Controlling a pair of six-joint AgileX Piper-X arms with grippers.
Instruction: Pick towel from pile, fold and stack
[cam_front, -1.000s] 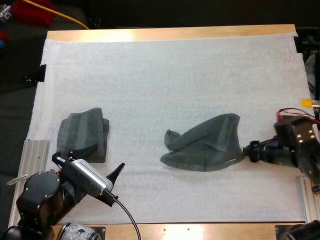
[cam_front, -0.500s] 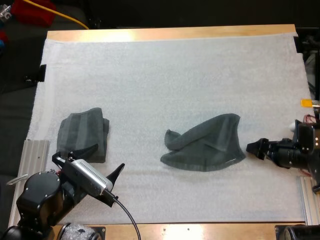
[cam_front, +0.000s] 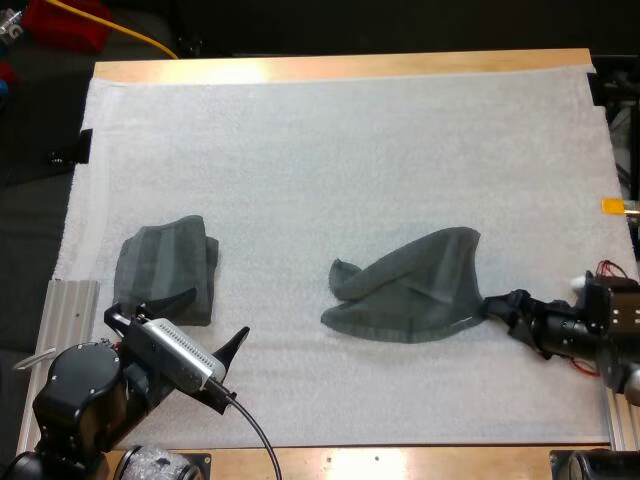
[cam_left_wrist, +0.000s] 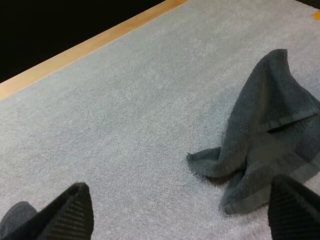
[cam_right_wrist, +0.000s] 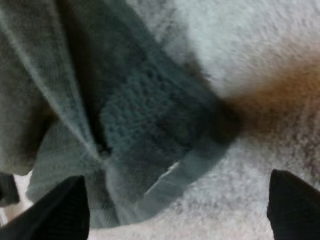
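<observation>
**A:** What was laid out on the mat (cam_front: 340, 150)?

**B:** A crumpled towel (cam_front: 410, 290) was seen near the middle. A folded towel (cam_front: 165, 265) was seen well apart from it, at the left side.

**A:** Where were the grippers placed?

**B:** The right gripper (cam_front: 497, 306) was set at the crumpled towel's near right corner. Its fingers (cam_right_wrist: 60, 212) were spread wide, and the hemmed corner lay between and just ahead of them. Nothing was clasped. The left gripper (cam_front: 200, 322) was held high above the mat near the folded towel, likewise spread wide and empty.

**A:** Which step was judged to be in hand?

**B:** The corner was judged to be about to be taken, so that the crumpled towel could be drawn flat for folding. No fold had yet been made.

**A:** How was that grasp best to be done?

**B:** It was judged that the fingers should be kept low against the mat and eased forward. The hem should sit well between them before they are closed. The cloth looked layered at that corner, so only the outer edge should be pinched. A shallow bite would likely be lost once the towel is pulled.
</observation>
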